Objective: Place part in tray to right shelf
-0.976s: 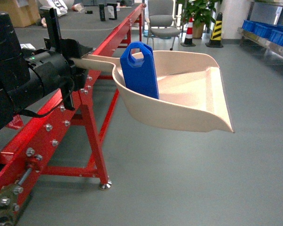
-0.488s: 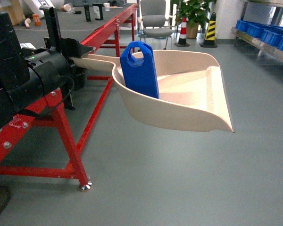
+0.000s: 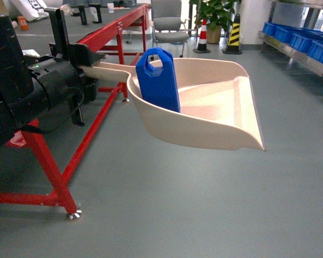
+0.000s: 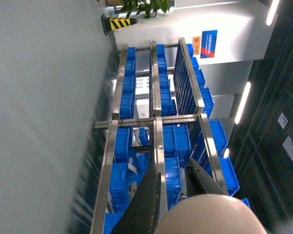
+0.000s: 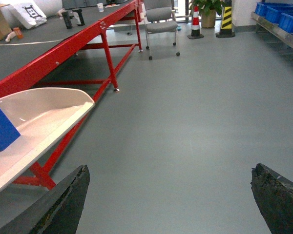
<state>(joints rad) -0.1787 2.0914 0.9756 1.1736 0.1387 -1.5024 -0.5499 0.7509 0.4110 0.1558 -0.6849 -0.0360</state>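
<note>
Left claw, at nine o'clock, clamped the tray handle, the part standing upright inside; right claw gaped wide; a jolt in transit could topple the part out.

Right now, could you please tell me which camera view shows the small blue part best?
The head view: the blue part stands upright, whole, loop handle on top, at the handle end of the tray. The right wrist view catches only one corner of it at the left edge. The left wrist view shows none of it.
</note>
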